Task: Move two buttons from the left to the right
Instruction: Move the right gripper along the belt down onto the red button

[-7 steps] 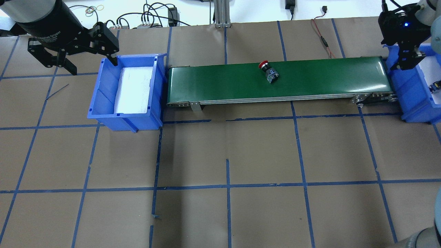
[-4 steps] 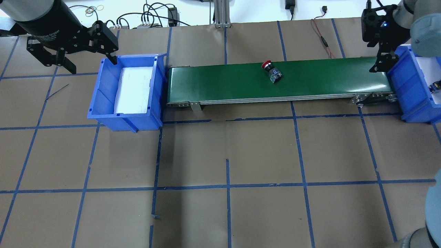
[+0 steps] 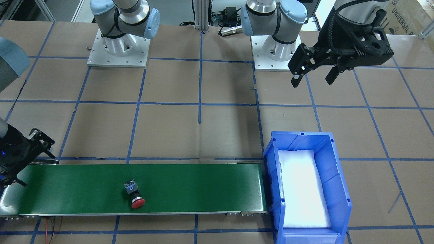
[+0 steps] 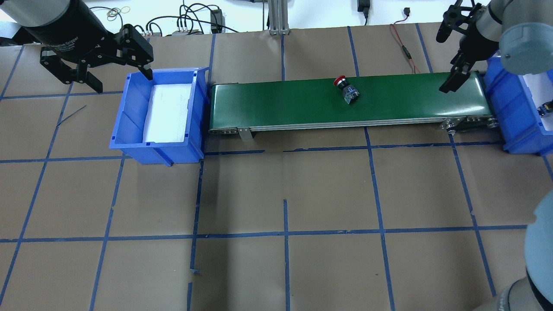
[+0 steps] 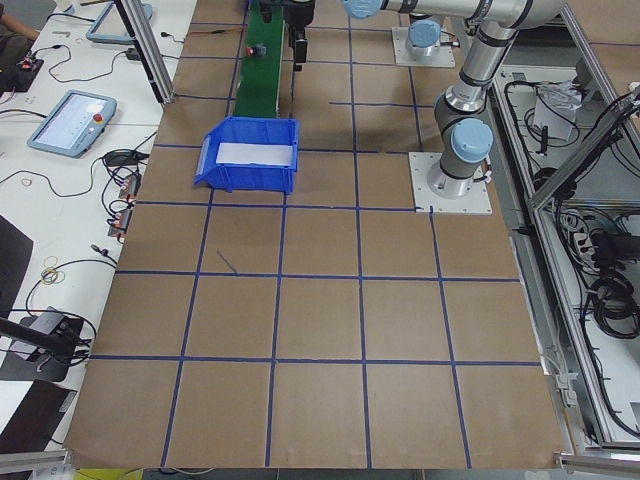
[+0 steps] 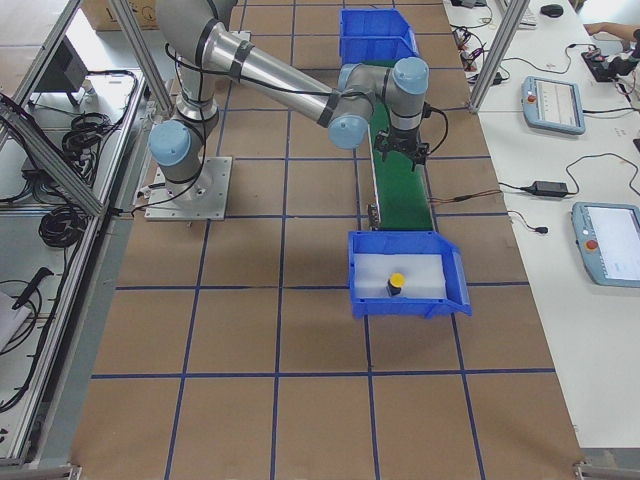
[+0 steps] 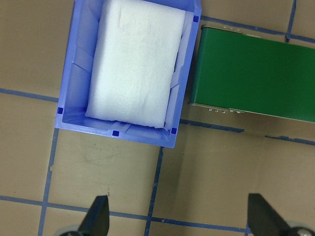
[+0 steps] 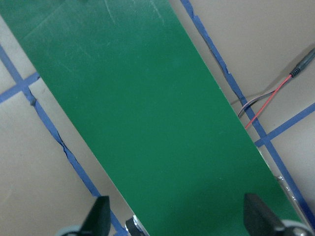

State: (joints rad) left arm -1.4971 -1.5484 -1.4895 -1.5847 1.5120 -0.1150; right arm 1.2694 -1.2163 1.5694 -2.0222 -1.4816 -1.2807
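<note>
Overhead view: the red button [image 4: 347, 90] lies on its side a little past the middle of the green conveyor belt [image 4: 281, 103], cap toward the far edge. The right tool [image 4: 445, 60] hangs over the belt's right end, fingers spread and holding nothing, moving in along the belt toward the button. The button lies well apart from it, toward the belt's middle. The left tool [image 4: 122, 81], also spread and empty, hovers at the far corner of the left bin [image 4: 129, 121], which holds only a white foam pad [image 4: 168, 112]. Its share of the job looks done.

Front-facing view: the mirrored layout confirms that the button rests free on the belt, with no finger near it. The left tool hangs high over the paper-covered worktop [image 4: 285, 194], behind the bin. The right tool shows at the frame's edge by the belt end.

Left side view: the distant belt is largely in view, and the button is too small to judge.

Right side view: the yellow button [image 6: 396, 283] stands upright on the foam in the right bin, already delivered. The near arm reaches out over the belt beyond it.

Left wrist view: two fingertips, wide apart, frame bare worktop, with the emptied bin and the belt's start ahead.

Right wrist view: spread fingertips frame plain green belt, with no button in sight. One button appears home and the other about halfway there.
</note>
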